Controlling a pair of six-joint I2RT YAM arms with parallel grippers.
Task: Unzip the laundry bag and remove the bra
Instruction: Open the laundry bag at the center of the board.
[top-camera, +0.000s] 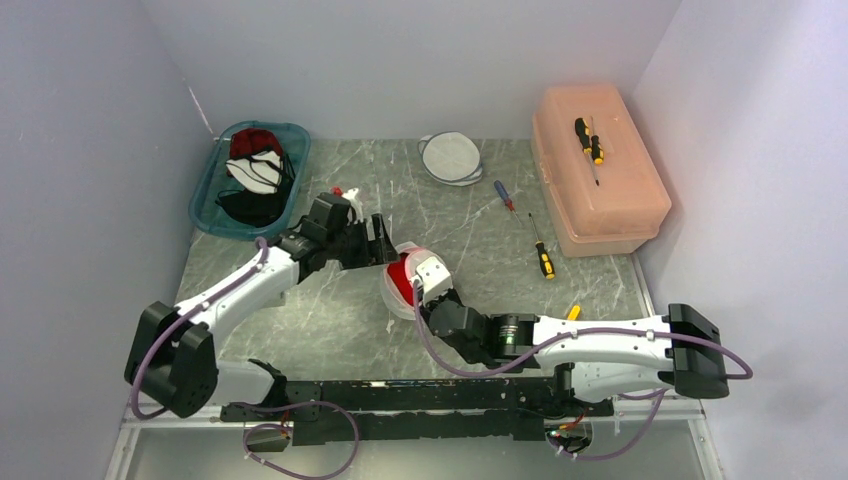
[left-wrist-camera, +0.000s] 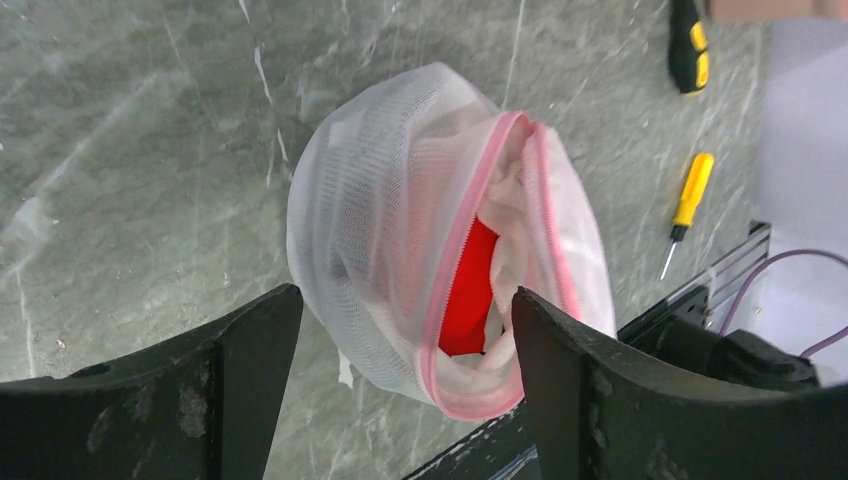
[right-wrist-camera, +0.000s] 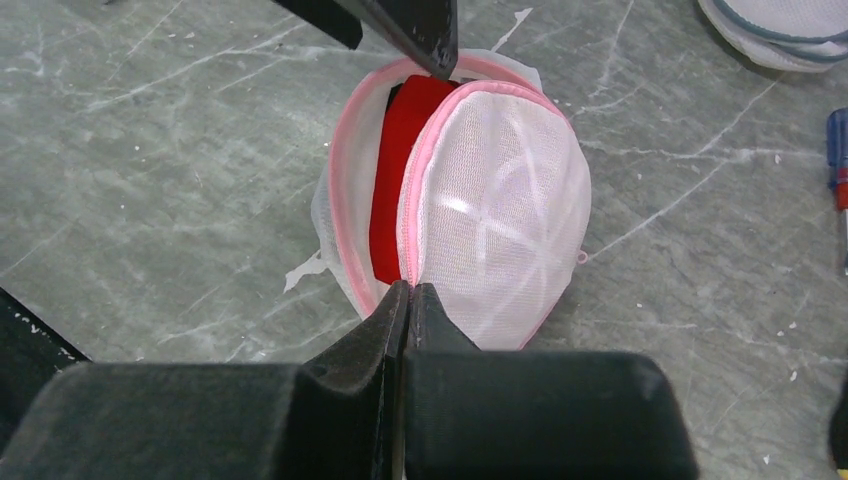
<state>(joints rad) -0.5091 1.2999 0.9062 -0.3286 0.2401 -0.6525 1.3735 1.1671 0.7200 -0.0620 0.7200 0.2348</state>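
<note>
While one mesh laundry bag (right-wrist-camera: 500, 200) is pinched by the right end effector (right-wrist-camera: 408, 295), the left end effector (left-wrist-camera: 405, 300) is spread. One red bra (right-wrist-camera: 395, 170) is enclosed.

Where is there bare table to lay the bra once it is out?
Bare marble lies between the left arm, the laundry bag and the front rail. Crowded: the screwdrivers beside the pink box.

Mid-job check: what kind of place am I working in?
Likely a staged robot test cell: plain white walls enclose a marbled table, with a pink toolbox and a teal bin as props.
</note>
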